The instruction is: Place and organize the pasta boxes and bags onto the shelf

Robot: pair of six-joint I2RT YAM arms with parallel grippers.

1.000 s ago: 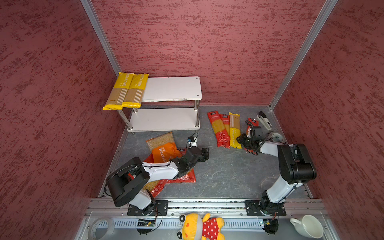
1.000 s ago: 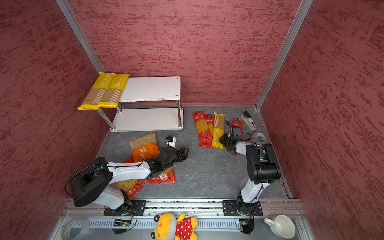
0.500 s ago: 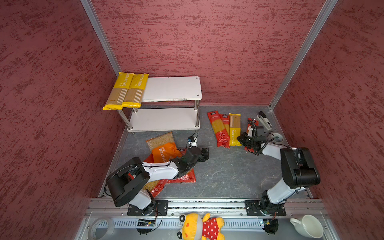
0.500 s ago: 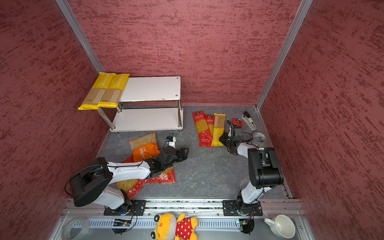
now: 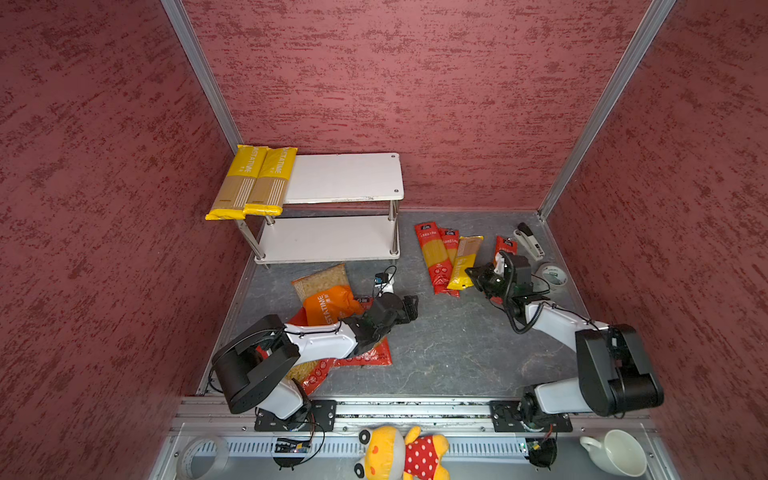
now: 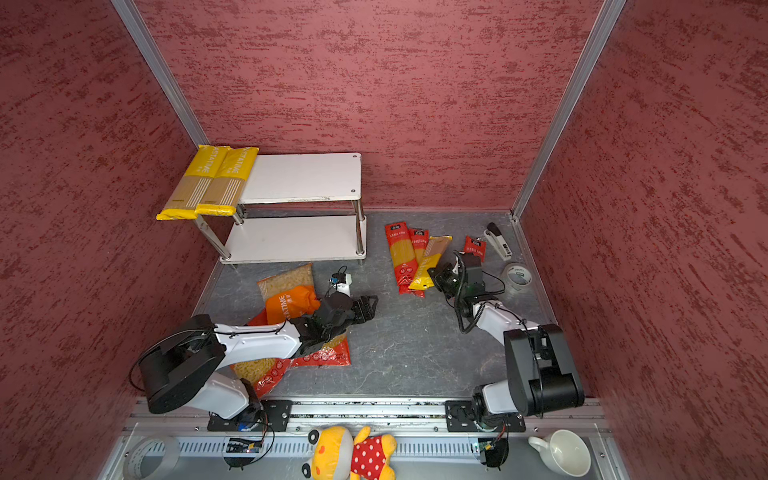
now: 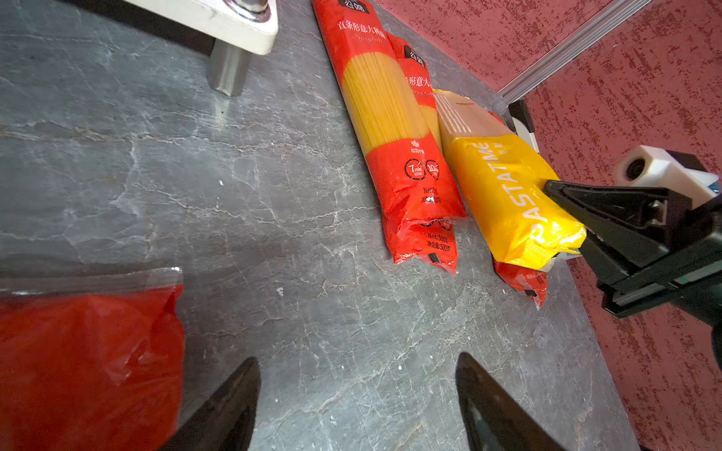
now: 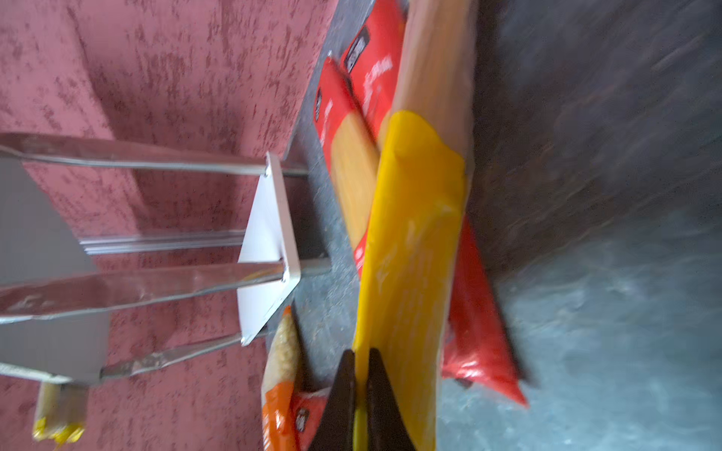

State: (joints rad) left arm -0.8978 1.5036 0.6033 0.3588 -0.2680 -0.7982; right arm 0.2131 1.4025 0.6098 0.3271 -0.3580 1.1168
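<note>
We take twelve o'clock as the back wall in both top views. The yellow spaghetti pack (image 5: 465, 259) hangs at about two o'clock above the grey, stone-veined floor (image 5: 449, 357). It is a long narrow film sleeve, glossy yellow at its near end and pale with fine stripes at its far end. It is held aslant near a third red pack (image 7: 523, 281), whose crimped tail shows beneath it.

The right gripper (image 8: 361, 353) pinches the long side edge of the yellow sleeve. Its two black tapered fingers are pressed almost together on the film.

Near the sleeve at its nine o'clock side, two red packs (image 5: 434, 257) lie side by side, with clear windows showing straight strands.

At eleven o'clock stands the shelf (image 5: 345, 176), two white boards on shiny metal posts. Two yellow packs (image 5: 251, 180) lie across the nine o'clock end of its top board and overhang the front edge.

Near the floor's middle, the left gripper (image 7: 357, 359) hovers with its pointed black fingers spread wide over bare floor. Its arm crosses a crumpled orange bag (image 5: 328, 303) and glossy red bags (image 5: 368, 357) at seven o'clock.

A stapler (image 5: 528, 241) sits at one o'clock of the right gripper and a tape roll (image 5: 550, 274) at three.
</note>
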